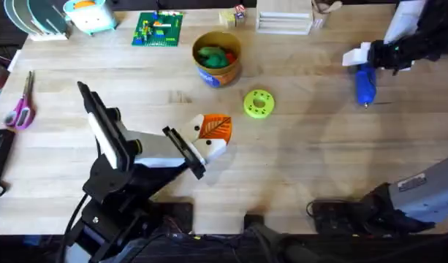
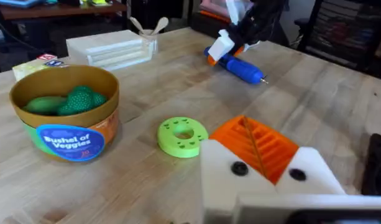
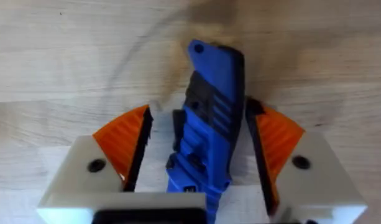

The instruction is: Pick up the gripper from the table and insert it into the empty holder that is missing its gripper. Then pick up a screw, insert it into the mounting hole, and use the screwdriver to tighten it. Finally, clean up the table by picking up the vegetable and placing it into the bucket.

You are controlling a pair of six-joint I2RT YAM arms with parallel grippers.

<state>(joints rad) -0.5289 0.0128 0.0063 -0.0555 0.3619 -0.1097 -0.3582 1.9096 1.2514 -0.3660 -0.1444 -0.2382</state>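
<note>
Overhead view of the wooden desk (image 1: 297, 153). The right end effector (image 1: 364, 60) sits at the far right, its 2 white fingers with orange ribbed pads (image 3: 278, 140) parted on either side of the blue electric screwdriver (image 1: 365, 85), which lies on the desk; whether the pads press it cannot be told. The left end effector (image 1: 213, 135) rests near the desk's middle, pads together with nothing between them. A lime-green disc (image 1: 259, 104) lies just beyond it. Farther back stands the yellow bucket (image 1: 217, 57), its blue label reading "Bushel of Veggies" (image 2: 69, 142), with green vegetables (image 2: 81, 99) inside. Pink-handled scissors (image 1: 21, 108) lie at the left edge.
</note>
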